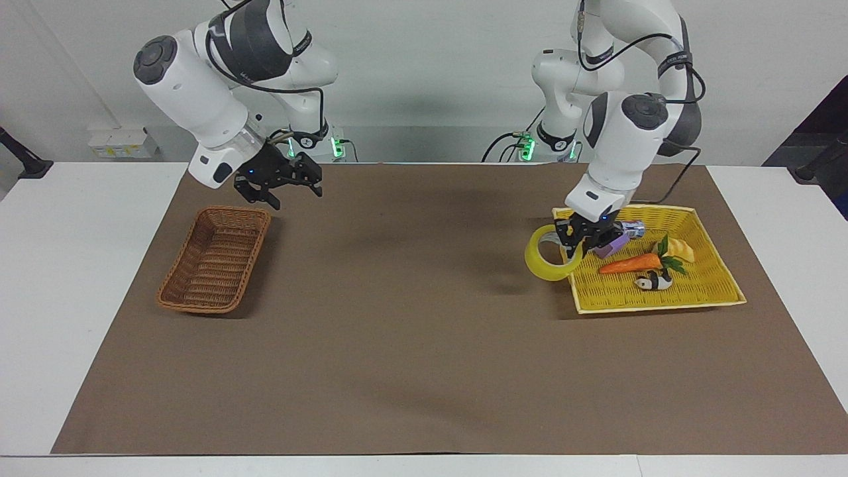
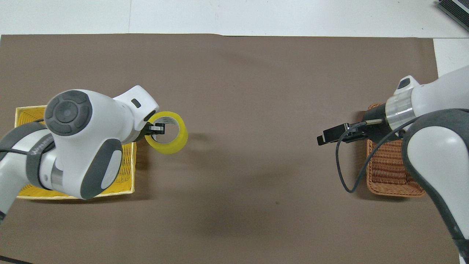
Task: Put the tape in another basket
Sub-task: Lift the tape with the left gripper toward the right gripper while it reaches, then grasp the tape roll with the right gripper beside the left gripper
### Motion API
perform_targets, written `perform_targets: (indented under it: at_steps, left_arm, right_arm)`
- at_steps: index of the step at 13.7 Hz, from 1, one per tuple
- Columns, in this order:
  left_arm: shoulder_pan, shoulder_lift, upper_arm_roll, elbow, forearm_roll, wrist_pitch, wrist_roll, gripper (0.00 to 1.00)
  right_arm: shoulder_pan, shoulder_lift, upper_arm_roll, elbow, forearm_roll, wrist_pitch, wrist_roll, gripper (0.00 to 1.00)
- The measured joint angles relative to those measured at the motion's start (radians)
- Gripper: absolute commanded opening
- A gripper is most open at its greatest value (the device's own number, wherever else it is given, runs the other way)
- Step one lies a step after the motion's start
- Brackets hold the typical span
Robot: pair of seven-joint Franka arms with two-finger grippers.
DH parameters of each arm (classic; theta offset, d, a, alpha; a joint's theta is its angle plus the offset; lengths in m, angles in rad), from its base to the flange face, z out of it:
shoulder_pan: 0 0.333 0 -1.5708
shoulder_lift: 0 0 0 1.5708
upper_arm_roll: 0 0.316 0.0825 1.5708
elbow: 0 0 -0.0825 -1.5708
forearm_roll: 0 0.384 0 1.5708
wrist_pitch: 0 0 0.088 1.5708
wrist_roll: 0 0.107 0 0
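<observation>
The tape (image 1: pixel 548 255), a translucent yellow ring, hangs from my left gripper (image 1: pixel 578 240), which is shut on its rim. It is raised over the yellow basket's edge on the side toward the table's middle. In the overhead view the tape (image 2: pixel 169 132) and left gripper (image 2: pixel 156 128) show just off that basket. The brown wicker basket (image 1: pixel 215 258) lies empty at the right arm's end; it also shows in the overhead view (image 2: pixel 388 172). My right gripper (image 1: pixel 281 189) is open in the air beside that basket's half farther from the robots; the overhead view shows it too (image 2: pixel 329 135).
The yellow square basket (image 1: pixel 662 299) holds a carrot (image 1: pixel 629 264), a purple block (image 1: pixel 613 244), a panda figure (image 1: pixel 652 283), a small can (image 1: pixel 634 228) and a pale yellow piece (image 1: pixel 680 250). In the overhead view my left arm covers most of it (image 2: pixel 22 113). A brown mat (image 1: pixel 411 318) covers the table.
</observation>
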Motion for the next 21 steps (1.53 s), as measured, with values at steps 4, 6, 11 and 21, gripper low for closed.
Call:
perform_targets:
  at_steps: [4, 6, 11, 21]
  left_arm:
    - [-0.102, 0.009, 0.0, -0.036, -0.135, 0.105, -0.056, 0.0]
    - [-0.148, 0.012, 0.001, -0.039, -0.137, 0.159, -0.135, 0.0]
    - [-0.244, 0.014, 0.001, -0.046, -0.137, 0.227, -0.28, 0.0]
    - [-0.266, 0.017, 0.003, -0.053, -0.137, 0.302, -0.357, 0.0]
  right_arm:
    - [0.091, 0.033, 0.003, -0.083, 0.176, 0.12, -0.001, 1.0]
    - [0.124, 0.063, 0.004, -0.108, 0.277, 0.173, -0.008, 1.0]
    - [0.163, 0.152, 0.005, -0.132, 0.501, 0.296, -0.031, 1.0]
    - [0.208, 0.185, 0.006, -0.135, 0.563, 0.321, -0.043, 0.58]
